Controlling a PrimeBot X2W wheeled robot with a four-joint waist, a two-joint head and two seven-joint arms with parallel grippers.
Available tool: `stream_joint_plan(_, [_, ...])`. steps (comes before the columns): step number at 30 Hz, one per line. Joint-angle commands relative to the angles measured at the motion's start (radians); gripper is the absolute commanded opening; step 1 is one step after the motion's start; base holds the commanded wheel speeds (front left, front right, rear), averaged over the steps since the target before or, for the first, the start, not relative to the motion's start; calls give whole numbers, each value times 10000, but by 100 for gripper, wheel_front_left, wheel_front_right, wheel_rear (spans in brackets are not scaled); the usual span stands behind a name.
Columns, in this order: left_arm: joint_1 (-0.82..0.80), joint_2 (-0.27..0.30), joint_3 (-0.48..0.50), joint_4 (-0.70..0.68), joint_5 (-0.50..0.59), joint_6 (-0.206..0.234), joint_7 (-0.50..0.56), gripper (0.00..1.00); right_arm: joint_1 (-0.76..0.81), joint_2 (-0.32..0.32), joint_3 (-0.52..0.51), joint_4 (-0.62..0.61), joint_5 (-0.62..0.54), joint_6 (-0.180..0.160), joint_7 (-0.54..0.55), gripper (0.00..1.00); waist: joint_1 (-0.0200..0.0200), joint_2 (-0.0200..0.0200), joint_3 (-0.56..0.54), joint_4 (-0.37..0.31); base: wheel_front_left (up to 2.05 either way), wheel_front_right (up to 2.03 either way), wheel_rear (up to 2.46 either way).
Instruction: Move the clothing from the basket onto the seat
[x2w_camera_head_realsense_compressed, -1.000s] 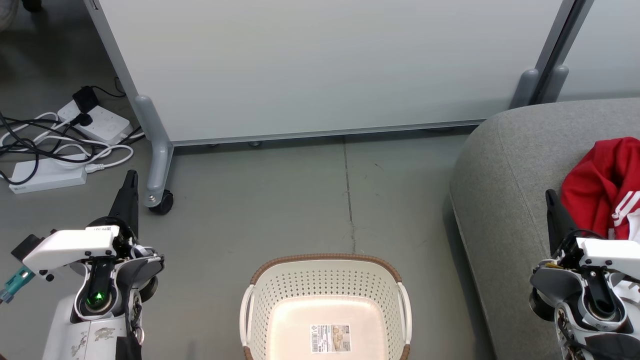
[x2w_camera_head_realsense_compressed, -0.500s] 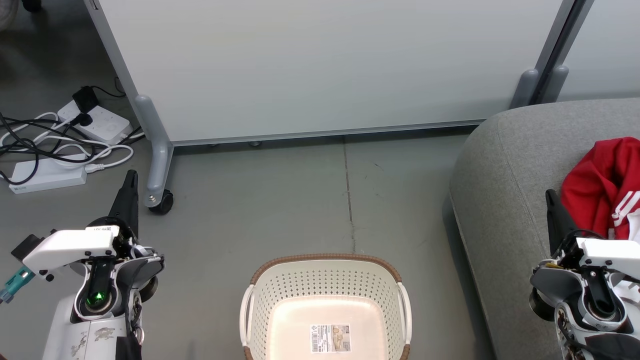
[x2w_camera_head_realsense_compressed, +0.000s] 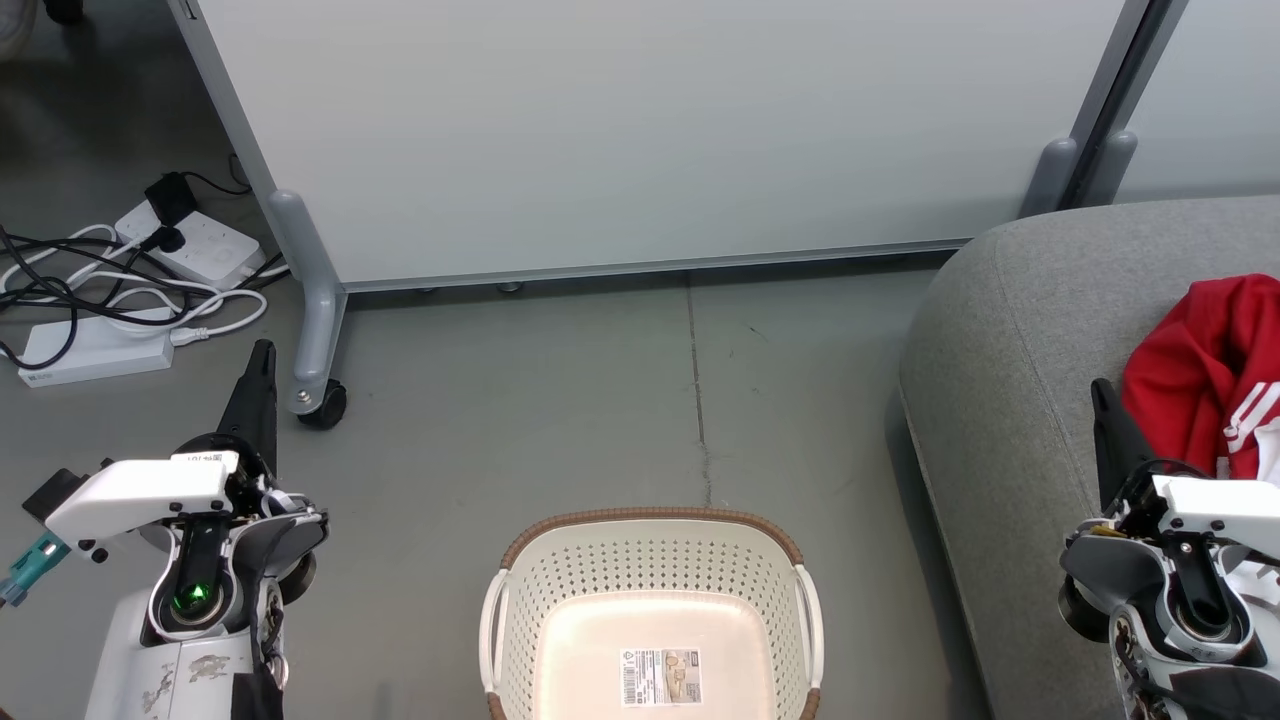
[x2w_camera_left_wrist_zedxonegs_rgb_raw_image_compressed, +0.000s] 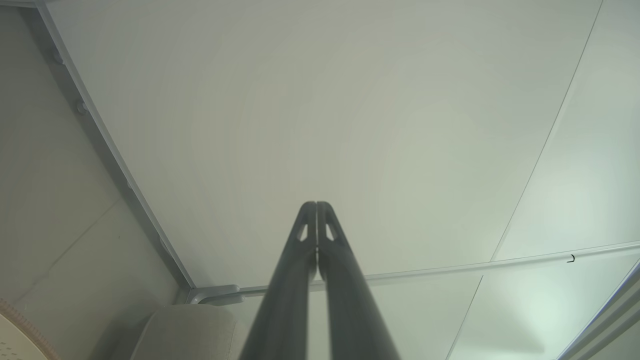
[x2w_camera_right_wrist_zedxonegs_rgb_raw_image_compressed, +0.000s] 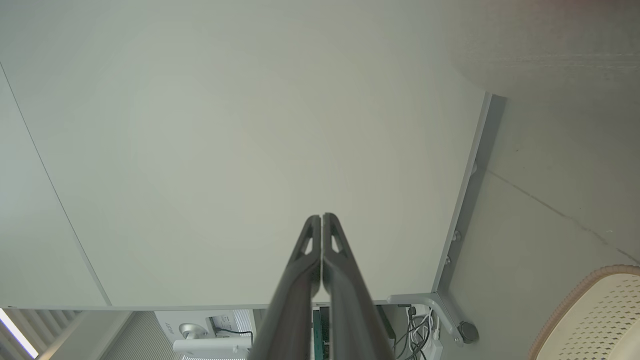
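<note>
Over the floor at the left, the left gripper (x2w_camera_head_realsense_compressed: 262, 352) is held with its fingers pressed together and nothing between them. At the middle the basket (x2w_camera_head_realsense_compressed: 650, 514) is seen on the floor, emptied down to its barcode sticker (x2w_camera_head_realsense_compressed: 661, 677). On the seat (x2w_camera_head_realsense_compressed: 1000, 330), well inward from its rounded corner, the clothing (x2w_camera_head_realsense_compressed: 1200, 370) is heaped. It is judged light, soft and limp, and best pinched at a raised fold or along the striped trim. Just beside it the right gripper (x2w_camera_head_realsense_compressed: 1099, 386) is likewise closed on nothing. Nothing is found changed from the earlier frames.
</note>
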Motion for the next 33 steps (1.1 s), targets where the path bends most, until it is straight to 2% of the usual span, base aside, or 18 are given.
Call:
stream_joint_plan(1, [-78, 26, 39, -11, -18, -30, 16, 0, -85, -95, -2, 39, 63, 23, 35, 0, 0, 0, 0, 0, 0, 0, 0])
stream_joint_plan(33, [-78, 24, 41, -13, -13, -30, 18, 0, -85, -94, -1, 39, 63, 22, 35, 0, 0, 0, 0, 0, 0, 0, 0])
